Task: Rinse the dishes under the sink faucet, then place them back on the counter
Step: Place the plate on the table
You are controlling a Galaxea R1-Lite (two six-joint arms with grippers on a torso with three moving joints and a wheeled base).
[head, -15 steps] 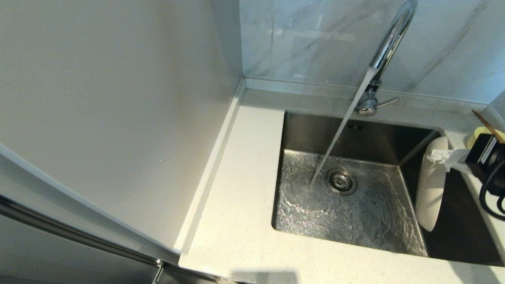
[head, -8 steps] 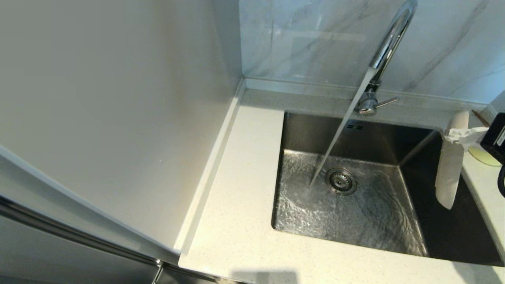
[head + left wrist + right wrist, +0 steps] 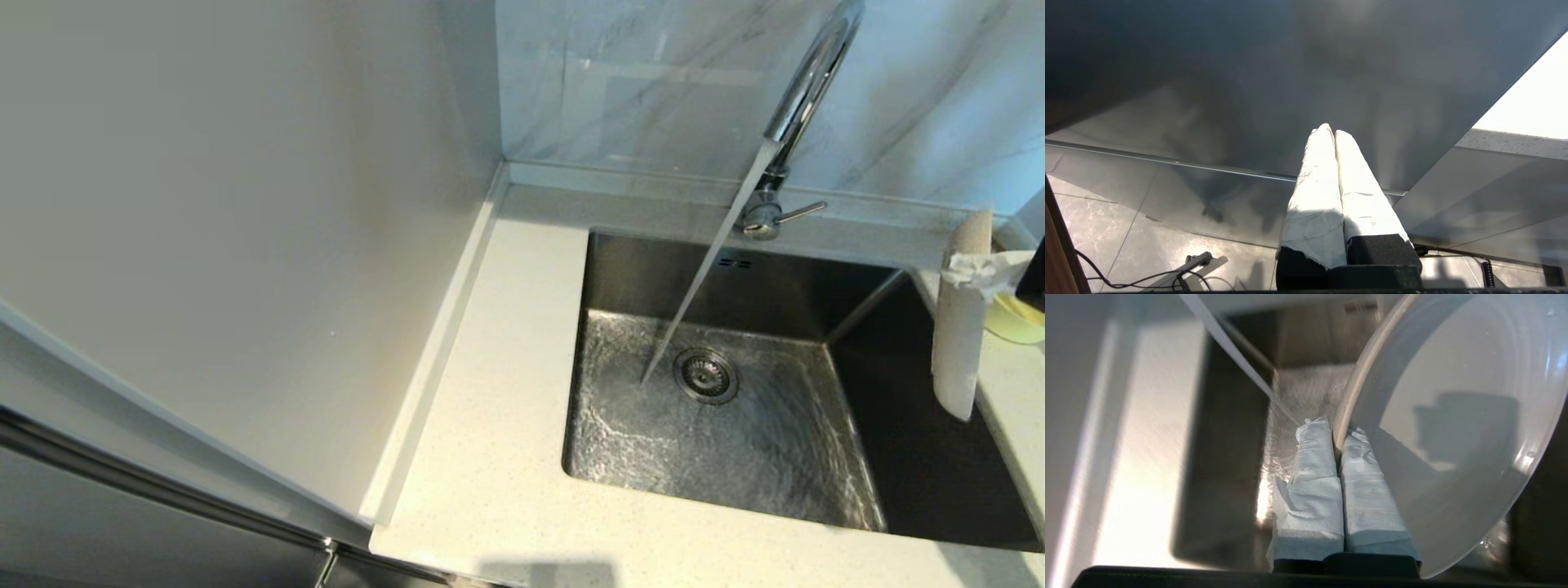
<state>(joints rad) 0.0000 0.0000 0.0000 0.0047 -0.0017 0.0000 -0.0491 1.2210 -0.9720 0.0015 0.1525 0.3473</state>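
Observation:
Water runs from the chrome faucet (image 3: 808, 82) into the steel sink (image 3: 653, 278), landing just left of the drain strainer (image 3: 706, 376). My right gripper (image 3: 963, 265) (image 3: 1336, 430), its fingers wrapped in white, is shut on the rim of the off-white plate (image 3: 959, 359) (image 3: 1453, 437). The plate hangs edge-on over the sink's right edge, well clear of the stream (image 3: 702, 278). The pale-yellow bowl (image 3: 1016, 322) sits on the counter (image 3: 506, 367) just behind the plate. The chopsticks are out of view. My left gripper (image 3: 1331, 131) is shut and empty, parked low beside a cabinet front.
The faucet's side lever (image 3: 800, 212) points right. A tall pale panel (image 3: 245, 245) stands along the counter's left side. The grey-veined wall panel (image 3: 653, 82) rises behind the sink. Bare counter lies left of and in front of the basin.
My right gripper has carried the plate rightwards and further back, from inside the sink's right part to over its right edge. The water keeps running.

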